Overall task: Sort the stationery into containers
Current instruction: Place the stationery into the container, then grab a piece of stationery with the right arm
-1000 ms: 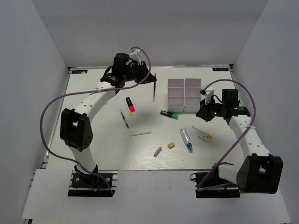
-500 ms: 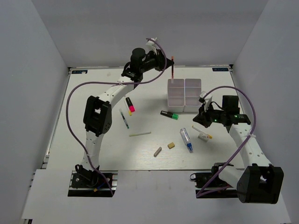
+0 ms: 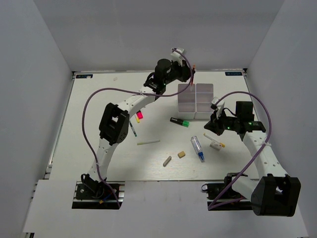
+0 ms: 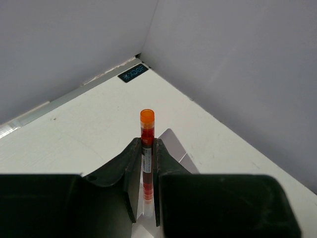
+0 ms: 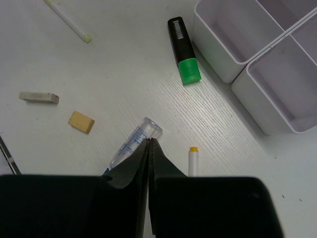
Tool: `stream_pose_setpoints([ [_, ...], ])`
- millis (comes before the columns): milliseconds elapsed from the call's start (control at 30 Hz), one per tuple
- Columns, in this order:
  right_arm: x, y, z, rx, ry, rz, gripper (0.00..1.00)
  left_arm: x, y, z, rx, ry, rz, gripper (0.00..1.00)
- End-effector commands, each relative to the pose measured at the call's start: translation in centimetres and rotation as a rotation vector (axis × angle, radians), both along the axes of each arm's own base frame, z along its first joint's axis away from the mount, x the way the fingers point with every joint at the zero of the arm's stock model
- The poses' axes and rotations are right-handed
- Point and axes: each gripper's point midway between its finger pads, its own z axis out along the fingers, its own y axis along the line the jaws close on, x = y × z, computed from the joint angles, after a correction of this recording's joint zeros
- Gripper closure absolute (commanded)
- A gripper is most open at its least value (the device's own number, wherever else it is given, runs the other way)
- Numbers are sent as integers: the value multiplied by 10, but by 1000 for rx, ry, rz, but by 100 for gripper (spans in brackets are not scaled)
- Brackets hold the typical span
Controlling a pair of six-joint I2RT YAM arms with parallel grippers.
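Observation:
My left gripper (image 3: 187, 75) is shut on a thin red pen with an orange end (image 3: 192, 74), held upright above the far left part of the white six-compartment box (image 3: 195, 110). The left wrist view shows the pen (image 4: 147, 130) clamped between my jaws (image 4: 144, 148), with a box corner (image 4: 173, 141) below. My right gripper (image 3: 214, 127) is shut and empty, low over the table. In the right wrist view its tips (image 5: 150, 142) sit beside the blue-tipped clear tube (image 5: 133, 144). The green-ended marker (image 3: 179, 122) lies near the box.
On the table lie a pink-ended marker (image 3: 139, 115), a thin pen (image 3: 132, 130), a pale stick (image 3: 148, 142), a tan eraser (image 3: 182, 154), a grey eraser (image 3: 167, 160) and a white stick with a yellow end (image 3: 215, 145). Walls enclose the far and side edges.
My left arm has swung right with the red pen, from left of the box to above it. My right gripper shifted slightly and stayed shut.

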Motion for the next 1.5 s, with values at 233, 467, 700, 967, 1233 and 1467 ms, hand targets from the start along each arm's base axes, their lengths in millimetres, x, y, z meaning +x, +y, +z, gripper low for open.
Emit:
stream_pose_setpoints([
  [233,-2,4,8,24,-34,23,91,21,15,15,44,-62,138,96],
  [467,-1,5,7,30,-25,26,79,20,15,-2,106,-41,151,90],
  [700,-4,11,13,57,-26,64,32,9,19,-10,127,-32,130,49],
  [967,-5,21,21,135,109,99,10,-30,31,61,47,-125,109,24],
  [1233,11,43,22,112,109,169,30,-103,135,86,50,35,296,10],
  [1467,15,120,21,-36,39,311,55,-211,256,9,101,370,566,0],
])
